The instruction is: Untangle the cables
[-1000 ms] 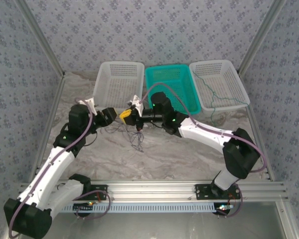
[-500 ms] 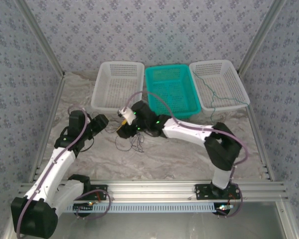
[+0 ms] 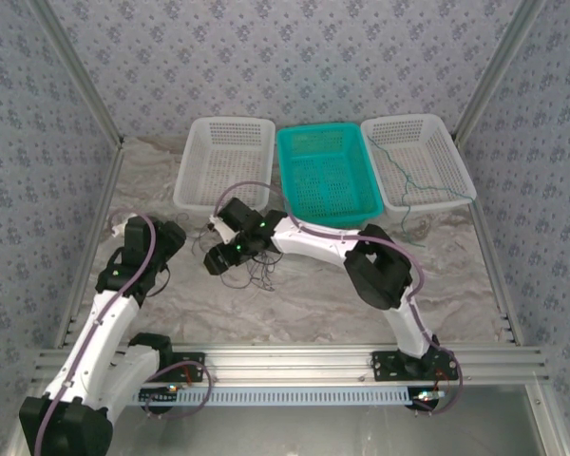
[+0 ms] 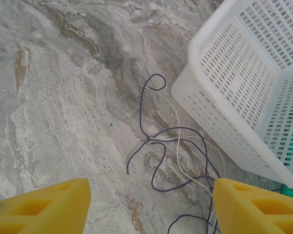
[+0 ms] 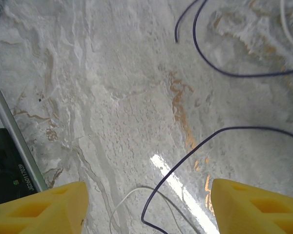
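Tangle unresolved: your left claw (image 4: 151,208) hangs spread and empty over the worktop (image 4: 49,97). Purple and whitish cables (image 4: 154,140) lie knotted beside the white basket (image 4: 244,83). Your right claw (image 5: 146,207) gapes likewise. One green cable (image 3: 406,180), apparently separated, drapes the far-right basket (image 3: 446,133).

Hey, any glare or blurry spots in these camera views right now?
Right wrist: a bright glare patch on the marbled surface beside a dark cable; yellow fingertips look soft. Left wrist: even light, cables sharp. Top external: evenly lit, cables barely resolved.
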Robot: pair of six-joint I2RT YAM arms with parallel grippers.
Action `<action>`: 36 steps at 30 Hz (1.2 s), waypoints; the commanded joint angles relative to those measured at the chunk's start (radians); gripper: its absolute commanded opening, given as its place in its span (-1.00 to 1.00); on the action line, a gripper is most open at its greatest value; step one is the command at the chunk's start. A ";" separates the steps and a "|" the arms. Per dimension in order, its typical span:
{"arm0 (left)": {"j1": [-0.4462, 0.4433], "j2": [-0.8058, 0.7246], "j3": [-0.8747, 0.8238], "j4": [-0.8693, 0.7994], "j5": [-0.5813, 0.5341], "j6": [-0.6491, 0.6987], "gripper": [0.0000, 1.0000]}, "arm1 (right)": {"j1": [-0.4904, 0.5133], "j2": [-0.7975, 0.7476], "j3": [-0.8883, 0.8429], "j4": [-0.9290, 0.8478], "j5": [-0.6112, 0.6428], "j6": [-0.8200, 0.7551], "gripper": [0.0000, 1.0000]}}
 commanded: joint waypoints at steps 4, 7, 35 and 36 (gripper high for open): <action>0.005 -0.045 -0.007 0.038 0.039 0.040 0.37 | 0.020 0.126 0.142 -0.224 -0.022 -0.021 0.34; 0.004 -0.049 -0.013 0.042 0.028 0.040 0.37 | 0.030 0.176 0.204 -0.273 -0.029 -0.036 0.01; 0.006 0.373 -0.012 0.369 0.571 -0.021 0.93 | -0.184 -0.430 -0.099 -0.039 -0.527 -0.236 -1.00; 0.006 0.391 -0.005 0.374 0.570 -0.021 0.93 | -0.185 -0.435 -0.100 -0.040 -0.550 -0.247 -1.00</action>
